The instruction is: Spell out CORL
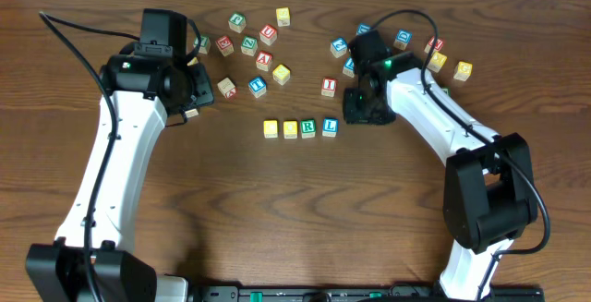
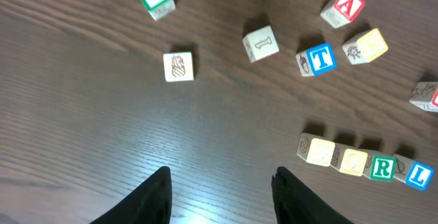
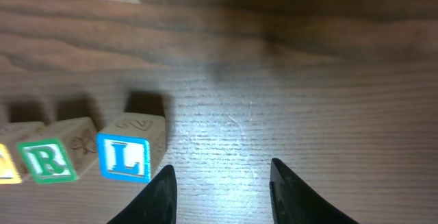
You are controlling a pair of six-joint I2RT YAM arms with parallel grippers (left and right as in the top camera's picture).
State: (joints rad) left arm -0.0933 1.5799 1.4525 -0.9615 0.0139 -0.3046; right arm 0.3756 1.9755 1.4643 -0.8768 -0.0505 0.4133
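Overhead view: both arms reach forward over the table (image 1: 277,219). The left gripper (image 1: 192,97) hangs well left of the CORL row (image 1: 299,128), and the right gripper (image 1: 367,108) sits near its right end. Both pairs of fingers are spread and hold nothing. The row has four cubes side by side: two yellow-topped cubes (image 1: 271,128), one green R cube (image 1: 308,127), one blue L cube (image 1: 330,127). Loose letter cubes (image 1: 264,60) lie scattered beyond the row.

The dark wooden table (image 1: 295,219) carried a row of four cubes close side by side near its middle, running parallel to the long edges: a first yellow cube (image 1: 271,128), a second yellow cube (image 1: 290,128), a green R cube (image 1: 308,127) and a blue L cube (image 1: 330,127). Other letter cubes lay scattered toward the far edge, among them a red A cube (image 1: 264,60) and a blue T cube (image 1: 257,86).
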